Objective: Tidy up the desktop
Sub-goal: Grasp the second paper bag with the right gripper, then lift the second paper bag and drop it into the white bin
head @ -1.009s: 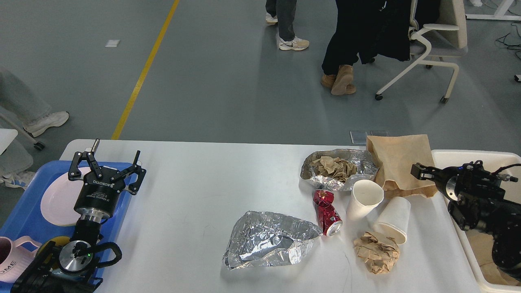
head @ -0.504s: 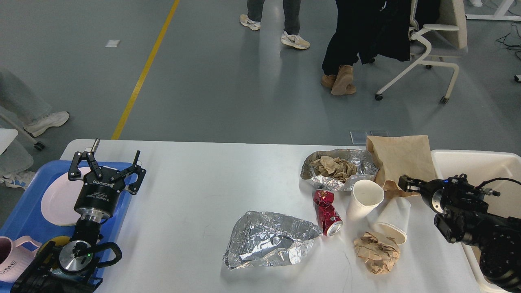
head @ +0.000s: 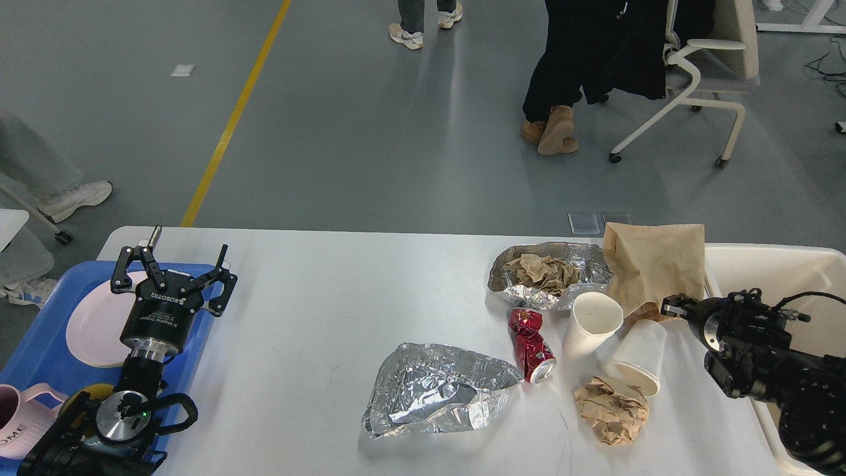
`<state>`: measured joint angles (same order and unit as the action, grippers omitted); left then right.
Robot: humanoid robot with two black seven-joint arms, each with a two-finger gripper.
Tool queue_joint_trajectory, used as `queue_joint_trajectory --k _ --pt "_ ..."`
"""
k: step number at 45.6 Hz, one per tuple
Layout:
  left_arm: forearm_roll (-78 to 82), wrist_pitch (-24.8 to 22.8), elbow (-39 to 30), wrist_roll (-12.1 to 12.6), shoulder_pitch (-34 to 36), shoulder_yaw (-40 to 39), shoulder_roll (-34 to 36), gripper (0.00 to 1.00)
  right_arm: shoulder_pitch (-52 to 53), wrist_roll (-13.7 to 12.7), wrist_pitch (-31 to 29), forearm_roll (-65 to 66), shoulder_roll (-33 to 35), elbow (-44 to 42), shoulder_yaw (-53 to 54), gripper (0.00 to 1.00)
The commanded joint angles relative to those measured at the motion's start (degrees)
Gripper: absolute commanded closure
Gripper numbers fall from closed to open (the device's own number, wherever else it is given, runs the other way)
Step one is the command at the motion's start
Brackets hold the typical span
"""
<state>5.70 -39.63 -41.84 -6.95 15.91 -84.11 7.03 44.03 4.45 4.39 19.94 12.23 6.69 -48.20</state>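
1. Head view: a white bench fills the lower frame, its right half strewn with litter, while a blue tray sits at its left end and a cream bin at its right.

2. Left gripper hangs over the tray's inner edge, fingers spread wide and holding nothing, above a pale plate; a pink mug stands at the tray's near corner.

3. Right gripper reaches in from the bin side, its tip at the lower edge of a brown paper bag. It is seen small and dark, so whether the fingers are apart, closed or pinching the paper cannot be told.

4. Handling, as a judgement: the bag looks light, limp and easily torn. A pinch on its crumpled lower edge should carry it, though it may sag and brush the neighbouring cups.

5. Two white paper cups stand just beside the bag, one upright, one tipped over. Both appear light and crushable; the rim wall is the likely hold.

6. A crushed red can lies left of the upright cup, stiff and smooth, probably best gripped across its dented waist.

7. Foil sheets, one holding crumpled paper and one empty, look thin and springy; a raised edge offers purchase. A brown paper wad lies near the front edge, soft enough to pinch anywhere.
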Motion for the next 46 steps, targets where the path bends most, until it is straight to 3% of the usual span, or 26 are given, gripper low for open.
queue_joint_trajectory --k 1,13,20,23,31,36,40,46 --pt "0.01 0.00 0.00 0.00 0.00 0.00 0.00 0.04 0.00 -0.06 0.00 -0.08 0.34 -0.01 0.91 1.00" --pt "0.01 0.00 0.00 0.00 0.00 0.00 0.00 0.04 0.00 -0.15 -0.61 -0.26 0.51 0.17 1.00 1.00" --pt "0.01 0.00 0.00 0.00 0.00 0.00 0.00 0.04 2.19 -1.02 -5.53 -0.43 2.53 1.57 1.87 1.00" --pt "0.01 0.00 0.00 0.00 0.00 0.00 0.00 0.04 7.11 -2.17 -10.89 -0.34 5.25 4.64 4.25 1.00" --pt "0.01 0.00 0.00 0.00 0.00 0.00 0.00 0.04 18.26 -5.33 -18.10 -0.17 17.38 16.41 4.25 1.00" --pt "0.01 -0.09 0.00 0.00 0.00 0.00 0.00 0.04 27.84 -10.07 -22.93 0.80 23.53 25.29 2.41 1.00" --pt "0.01 -0.09 0.00 0.00 0.00 0.00 0.00 0.04 36.01 -13.41 -29.08 0.80 26.52 31.35 -2.50 1.00" --pt "0.01 -0.01 0.00 0.00 0.00 0.00 0.00 0.04 49.98 -13.94 -37.34 0.36 27.06 39.44 -14.27 1.00"
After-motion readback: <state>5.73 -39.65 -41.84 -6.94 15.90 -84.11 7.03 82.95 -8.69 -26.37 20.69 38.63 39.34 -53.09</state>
